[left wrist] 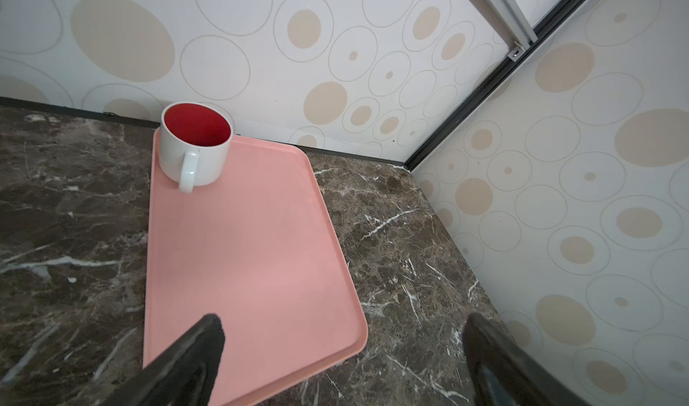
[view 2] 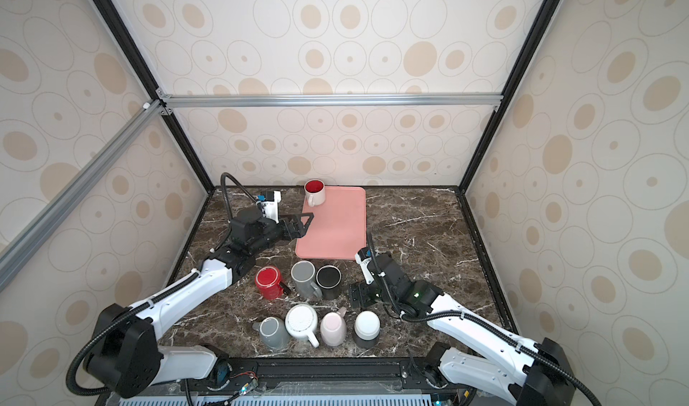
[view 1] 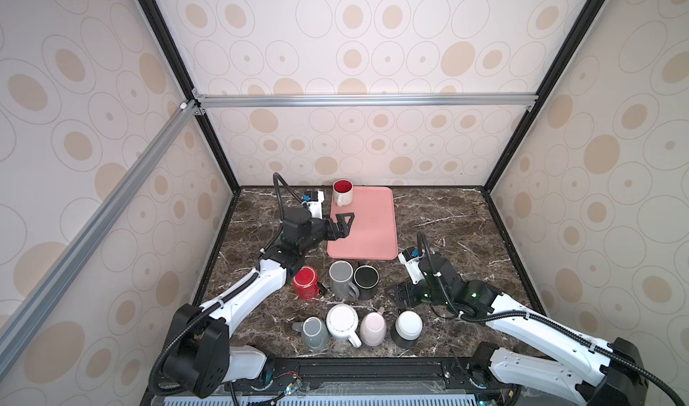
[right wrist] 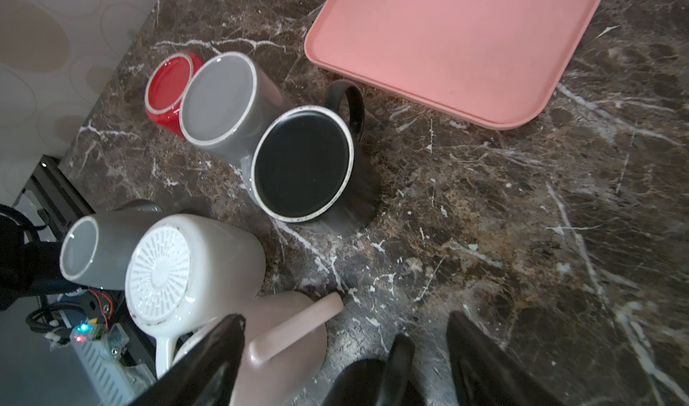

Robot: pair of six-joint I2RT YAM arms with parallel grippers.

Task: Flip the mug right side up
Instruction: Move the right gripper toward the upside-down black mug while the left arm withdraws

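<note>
You have both claws open, and the white mug (view 1: 342,192) stands upright on the pink tray (view 1: 369,232).
Your left arm stretches high over the tray edge; the left gripper (view 1: 345,222) has its fingers wide apart and empty, with the mug well ahead. Your right gripper (view 1: 399,296) bends down with its fingers apart, near the pink mug (view 1: 373,327).

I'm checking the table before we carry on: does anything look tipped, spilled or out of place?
Nothing is spilled or broken. The mugs on the table look bottom-up, such as the red mug and black mug. Only the white mug with red inside is upright, at the far left corner of the pink tray.
</note>
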